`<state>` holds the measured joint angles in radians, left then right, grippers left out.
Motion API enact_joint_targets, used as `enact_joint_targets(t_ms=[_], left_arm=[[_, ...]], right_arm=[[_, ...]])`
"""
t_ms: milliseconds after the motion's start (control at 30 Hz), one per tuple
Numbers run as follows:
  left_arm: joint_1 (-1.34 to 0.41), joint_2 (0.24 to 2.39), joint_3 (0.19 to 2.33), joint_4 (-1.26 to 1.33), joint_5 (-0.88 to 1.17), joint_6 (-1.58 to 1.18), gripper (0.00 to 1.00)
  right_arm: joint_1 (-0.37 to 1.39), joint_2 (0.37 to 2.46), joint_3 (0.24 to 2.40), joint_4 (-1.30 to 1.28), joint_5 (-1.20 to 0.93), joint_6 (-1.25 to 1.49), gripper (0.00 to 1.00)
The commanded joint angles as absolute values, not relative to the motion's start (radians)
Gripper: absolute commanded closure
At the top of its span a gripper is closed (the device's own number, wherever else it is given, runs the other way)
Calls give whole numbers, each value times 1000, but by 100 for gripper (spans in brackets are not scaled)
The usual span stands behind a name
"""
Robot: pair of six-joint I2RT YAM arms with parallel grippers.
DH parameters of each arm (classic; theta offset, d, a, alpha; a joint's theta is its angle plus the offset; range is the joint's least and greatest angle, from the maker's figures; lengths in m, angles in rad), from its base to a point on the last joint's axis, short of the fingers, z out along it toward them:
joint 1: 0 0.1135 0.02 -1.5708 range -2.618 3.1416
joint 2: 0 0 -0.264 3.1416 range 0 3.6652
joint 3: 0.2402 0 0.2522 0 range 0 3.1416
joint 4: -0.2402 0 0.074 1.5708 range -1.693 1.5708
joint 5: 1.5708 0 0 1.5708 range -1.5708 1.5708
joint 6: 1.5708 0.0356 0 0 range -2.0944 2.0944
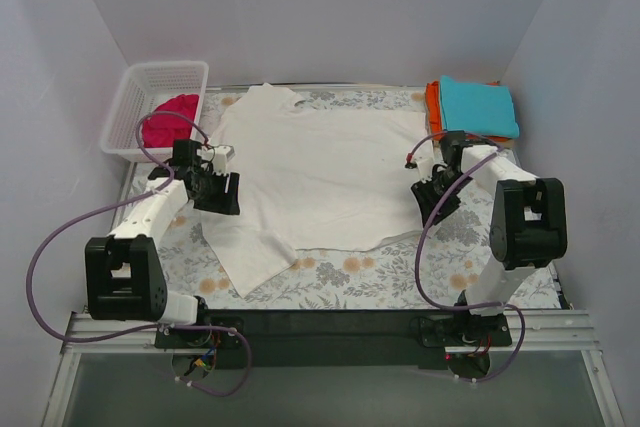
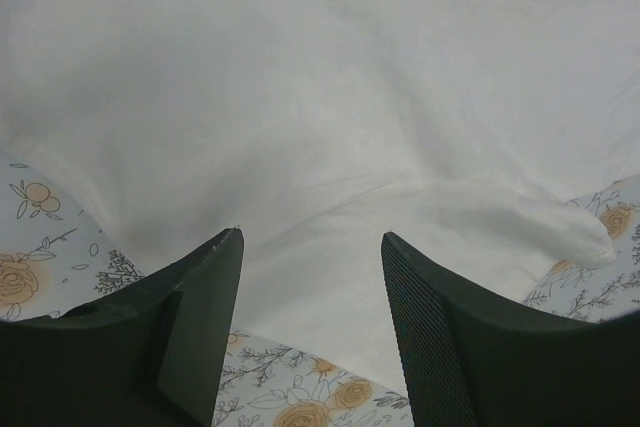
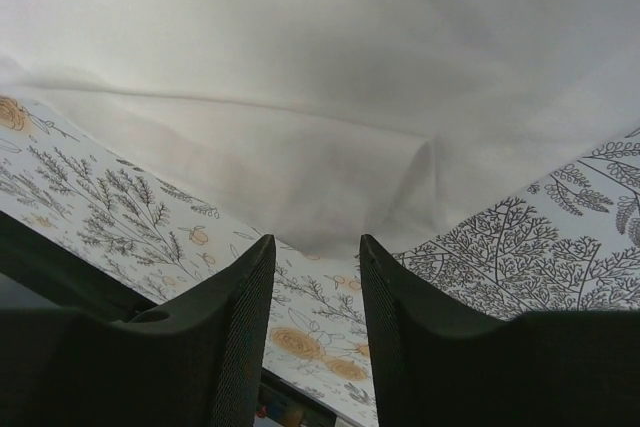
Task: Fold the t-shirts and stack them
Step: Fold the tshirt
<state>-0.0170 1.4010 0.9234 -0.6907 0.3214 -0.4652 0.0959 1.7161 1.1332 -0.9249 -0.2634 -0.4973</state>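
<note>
- My left claw point(image 2: 312, 242): fingers well apart, nothing held. It sits over the left edge of the off-white shirt point(image 1: 320, 172); cloth shows in the gap betw. the fingers.
- My right claw point(image 3: 317, 244): open too, narrower gap than the left, nothing pinched. It points at the shirt's right edge, where the cloth meets the floral cover point(image 1: 400, 272).
- Can't tell if either claw's tips touch the cloth or hang just above it.
- Off-white shirt lies spread flat in the middle of the table, collar toward the left side. One sleeve or corner trails toward the near-left, past my left claw.
- L wrist view: shirt fills most of the view with soft wrinkles and a rolled lobe of cloth at the right. Floral cover peeks out at both lower corners.
- R wrist view: a shallow crease in the cloth just ahead of the fingers.
- Magenta shirt point(image 1: 170, 119) is bunched up in the white basket point(image 1: 120, 117), far-left corner.
- Teal shirt point(image 1: 478, 105) is folded on top of the orange shirt point(image 1: 432, 102), far-right corner, right next to the off-white one.
</note>
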Motion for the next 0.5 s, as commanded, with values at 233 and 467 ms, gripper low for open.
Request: enact_joint_targets(t_ms=[233,467], left_arm=[[-18,1422,905,-652,313,-474,46],[-18,1427,896,-647,305,-472,46]], right_arm=[[15,1776,1147,-962,-363,-489,67],[9,1752,1160,-995,-387,-499,94]])
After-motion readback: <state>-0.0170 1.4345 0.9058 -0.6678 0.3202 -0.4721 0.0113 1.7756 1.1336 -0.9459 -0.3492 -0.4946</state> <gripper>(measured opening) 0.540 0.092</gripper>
